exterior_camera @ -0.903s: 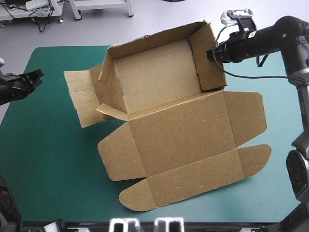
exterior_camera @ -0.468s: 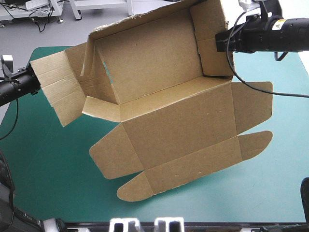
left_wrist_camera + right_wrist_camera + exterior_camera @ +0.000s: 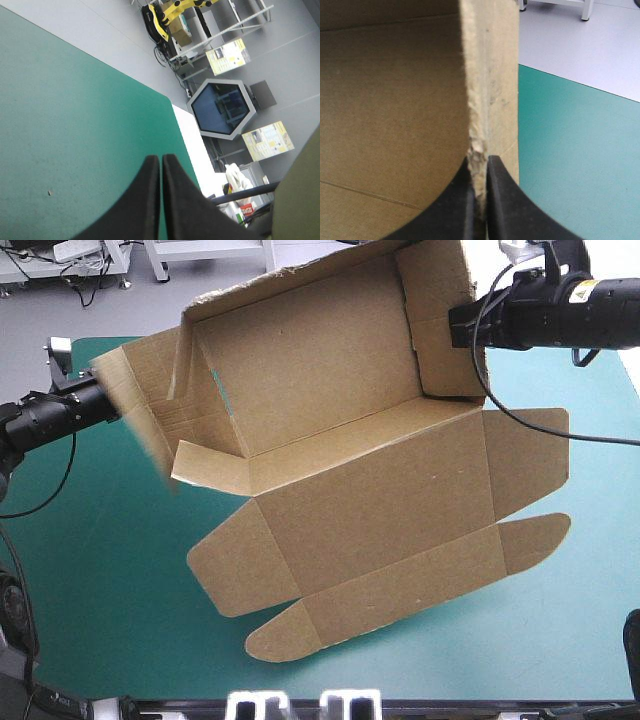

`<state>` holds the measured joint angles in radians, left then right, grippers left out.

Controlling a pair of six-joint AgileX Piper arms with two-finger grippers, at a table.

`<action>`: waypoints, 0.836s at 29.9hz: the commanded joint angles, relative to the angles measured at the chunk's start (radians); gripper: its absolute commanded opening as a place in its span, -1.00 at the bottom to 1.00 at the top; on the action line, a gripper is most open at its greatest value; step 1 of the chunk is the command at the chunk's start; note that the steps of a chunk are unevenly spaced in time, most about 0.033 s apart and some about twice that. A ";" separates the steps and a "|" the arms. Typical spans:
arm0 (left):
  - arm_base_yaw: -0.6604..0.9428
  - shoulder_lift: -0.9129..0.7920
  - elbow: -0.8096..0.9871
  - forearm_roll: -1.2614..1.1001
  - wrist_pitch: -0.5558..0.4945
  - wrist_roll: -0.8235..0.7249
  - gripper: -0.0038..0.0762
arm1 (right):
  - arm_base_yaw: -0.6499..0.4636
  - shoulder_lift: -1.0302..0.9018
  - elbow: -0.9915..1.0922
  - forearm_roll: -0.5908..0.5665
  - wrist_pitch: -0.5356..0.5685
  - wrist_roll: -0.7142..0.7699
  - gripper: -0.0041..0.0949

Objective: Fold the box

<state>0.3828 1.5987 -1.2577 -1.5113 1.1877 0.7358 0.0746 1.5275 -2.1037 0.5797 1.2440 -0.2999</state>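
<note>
My right gripper [image 3: 480, 161] clamps the 2 o'clock wall of the brown cardboard box [image 3: 330, 390], left gripper [image 3: 160, 158] closed empty at 9 o'clock; that side's flap looks untucked, lid flat.

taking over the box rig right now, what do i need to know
Right gripper: shut on the box at its right end wall, with the tray side held up and tilted.
Left gripper: shut and empty, beside the left end flap; I cannot tell if they touch.
Done: back and right walls raised.
Left: left end flap splayed out and untucked; lid and its flaps open over the table.
</note>
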 commanded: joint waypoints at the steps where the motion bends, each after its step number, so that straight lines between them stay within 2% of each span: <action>1: -0.028 -0.084 -0.033 -0.044 0.116 0.008 -0.89 | -0.007 -0.018 -0.028 0.052 -0.068 0.003 -0.94; 10: -0.073 -0.189 -0.033 0.046 0.114 -0.006 -0.89 | -0.007 0.018 -0.028 0.066 -0.113 0.003 -0.94; 18: -0.073 -0.263 -0.033 0.124 0.114 -0.095 -0.89 | -0.007 0.049 -0.028 0.100 -0.190 0.003 -0.94; 25: -0.073 -0.327 -0.033 0.116 0.109 -0.121 -0.89 | -0.007 0.079 -0.028 0.114 -0.221 0.003 -0.94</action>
<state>0.3183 1.3235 -1.2598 -1.3091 1.2138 0.6310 0.0727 1.6324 -2.1037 0.6264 1.1143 -0.3039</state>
